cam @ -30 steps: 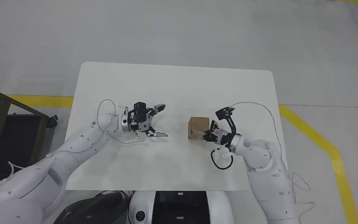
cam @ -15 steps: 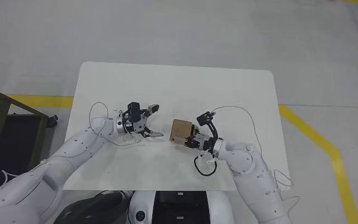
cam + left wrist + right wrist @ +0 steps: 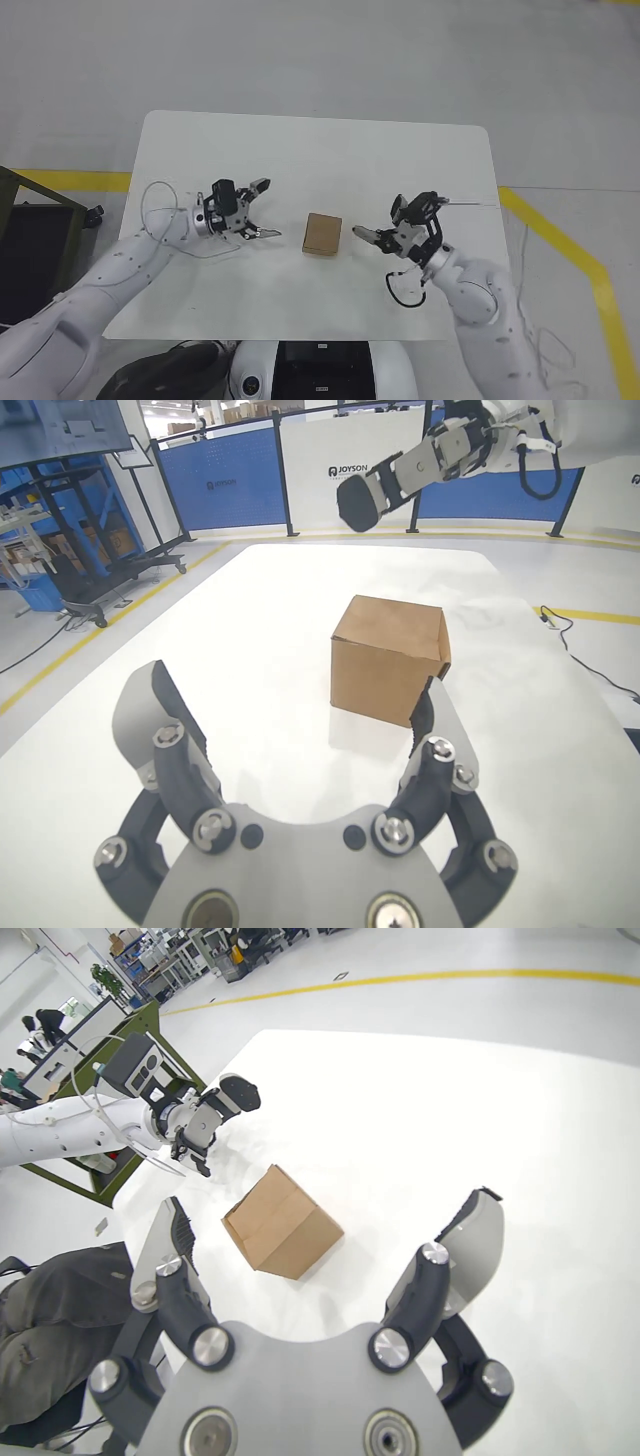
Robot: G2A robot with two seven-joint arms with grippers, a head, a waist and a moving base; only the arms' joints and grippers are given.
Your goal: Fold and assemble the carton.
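On table [image 3: 300, 150], carton [image 3: 322, 234] lies lengthwise front-to-back.

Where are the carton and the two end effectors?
carton [image 3: 322, 234], top view, middle of its top face.
left end effector [image 3: 295, 677], left wrist view, midway between its open fingertips.
right end effector [image 3: 327, 1196], right wrist view, midway between its open fingertips.

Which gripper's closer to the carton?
Right. The right gripper sits open just off one side of the carton; the left gripper, also open, is farther off the opposite side.
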